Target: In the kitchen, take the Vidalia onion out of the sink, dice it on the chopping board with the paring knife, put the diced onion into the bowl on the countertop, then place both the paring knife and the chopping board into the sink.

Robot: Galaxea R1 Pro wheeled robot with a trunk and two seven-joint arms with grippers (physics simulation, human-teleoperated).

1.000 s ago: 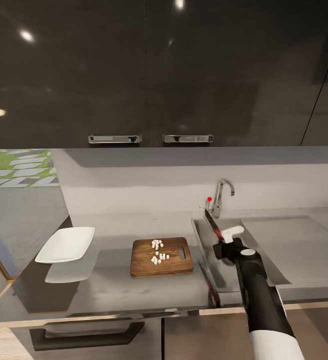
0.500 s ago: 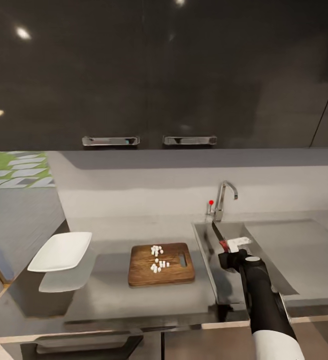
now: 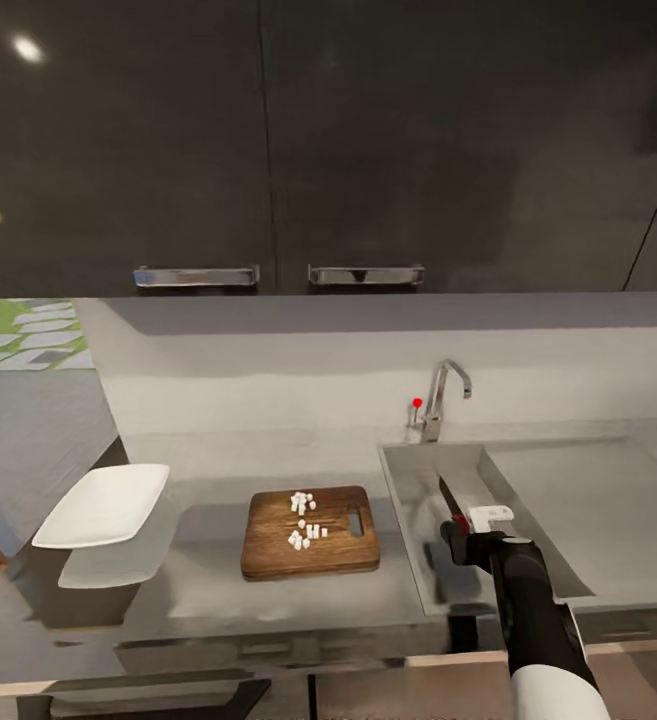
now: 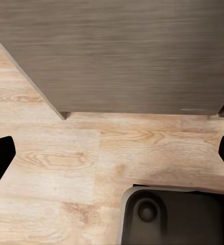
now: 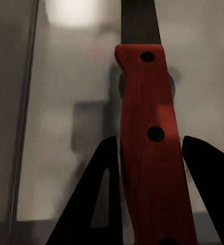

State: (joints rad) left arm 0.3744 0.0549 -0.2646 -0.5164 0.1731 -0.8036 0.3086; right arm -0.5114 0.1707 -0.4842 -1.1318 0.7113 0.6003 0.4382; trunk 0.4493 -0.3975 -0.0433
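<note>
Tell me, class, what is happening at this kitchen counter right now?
The robot's right gripper holds the paring knife over the sink. The diced onion lies on the chopping board, not in the bowl, which looks empty. The left gripper hangs open over the floor.

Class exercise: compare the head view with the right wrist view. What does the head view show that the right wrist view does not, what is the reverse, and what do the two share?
Head view alone: the chopping board carrying white diced onion, the empty white bowl on the countertop, and the tap.

Right wrist view alone: the dark rivets on the knife's red handle, seen close up.

Both: the paring knife held in the right gripper over the sink.
</note>
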